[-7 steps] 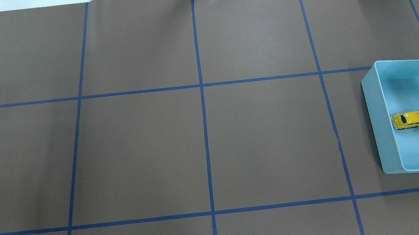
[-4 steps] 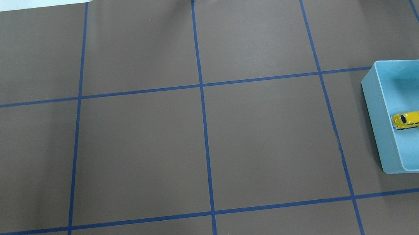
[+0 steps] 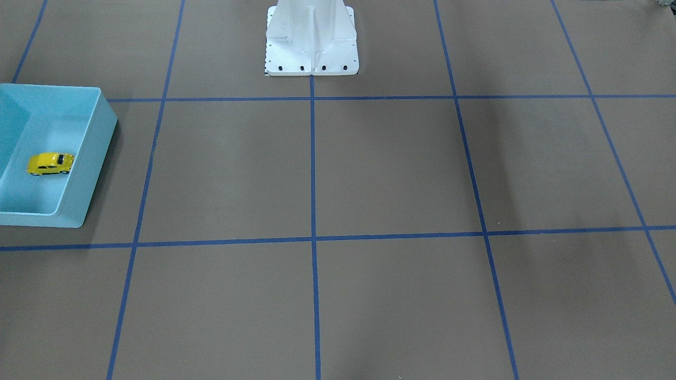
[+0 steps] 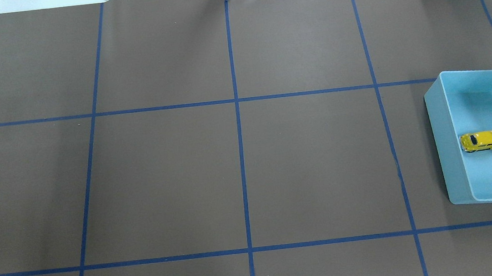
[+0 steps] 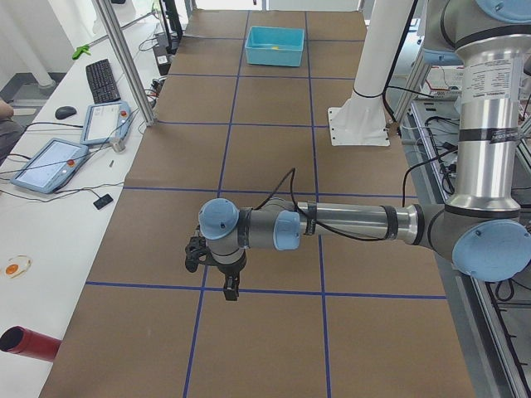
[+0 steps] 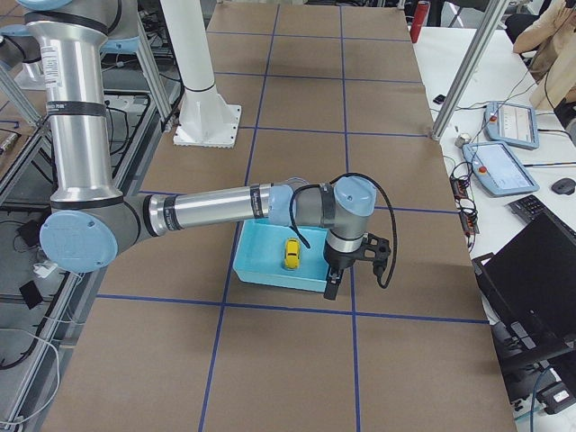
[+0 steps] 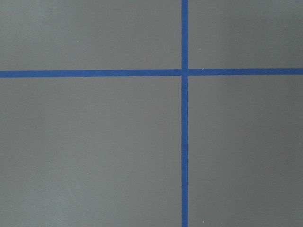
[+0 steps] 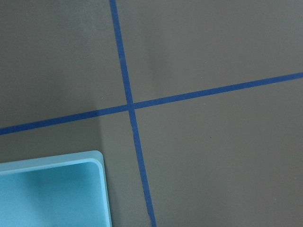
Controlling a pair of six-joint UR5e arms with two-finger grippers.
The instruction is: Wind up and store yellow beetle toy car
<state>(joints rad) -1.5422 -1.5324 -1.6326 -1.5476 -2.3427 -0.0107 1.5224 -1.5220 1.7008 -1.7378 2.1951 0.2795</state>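
Observation:
The yellow beetle toy car (image 4: 481, 141) rests on its wheels inside the light-blue bin (image 4: 442, 144) at the table's right edge, close to the bin's inner wall. It also shows in the front view (image 3: 50, 163) and the right side view (image 6: 292, 253). My right gripper (image 6: 331, 288) hangs just outside the bin's outer edge, above the table and apart from the car. My left gripper (image 5: 228, 290) hangs over the bare table at the far left end. Both show only in the side views, so I cannot tell whether they are open or shut.
Brown table covering with a blue tape grid (image 4: 235, 100). The white robot base plate (image 3: 311, 53) stands at the near middle edge. A corner of the bin (image 8: 47, 198) shows in the right wrist view. Operator tablets (image 6: 500, 166) and a metal post (image 6: 468, 76) line the far side.

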